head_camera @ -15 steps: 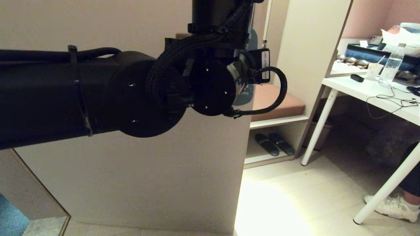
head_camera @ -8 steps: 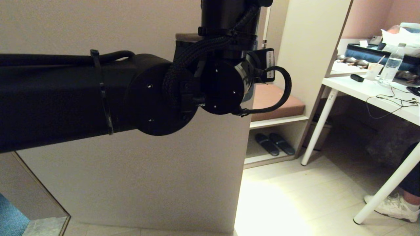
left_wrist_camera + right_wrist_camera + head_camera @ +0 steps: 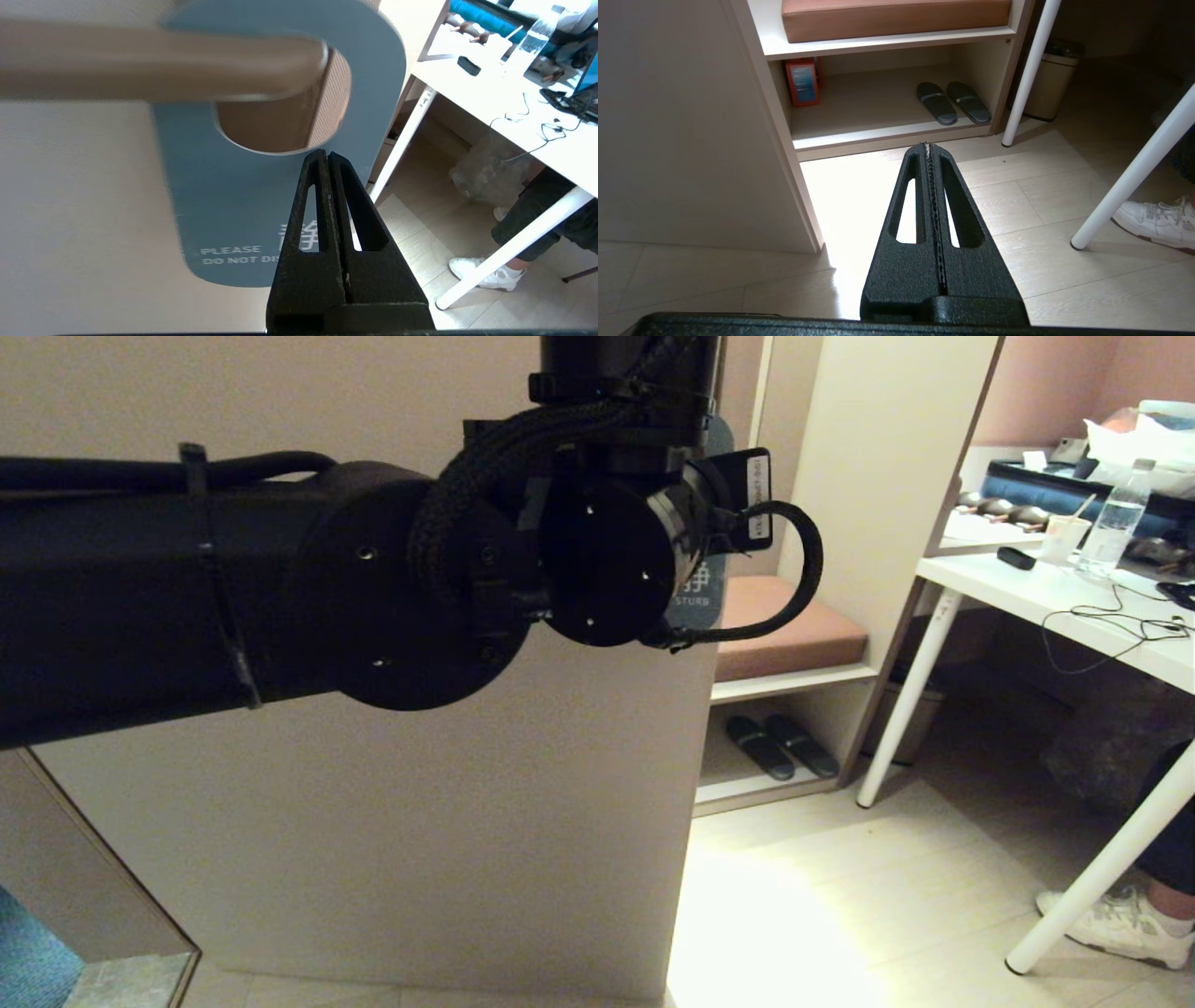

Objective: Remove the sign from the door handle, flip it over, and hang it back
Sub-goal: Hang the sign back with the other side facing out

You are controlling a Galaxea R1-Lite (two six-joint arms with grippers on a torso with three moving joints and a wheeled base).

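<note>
Left pincer (image 3: 327,156) shut in front of the sign (image 3: 224,205) just below its hole, door handle (image 3: 154,63) above.

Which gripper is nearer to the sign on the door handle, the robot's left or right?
Left. The left gripper is shut right at the sign, just under its hole on the door handle. The right gripper is shut, pointing nearly level, with no sign nearby.
</note>
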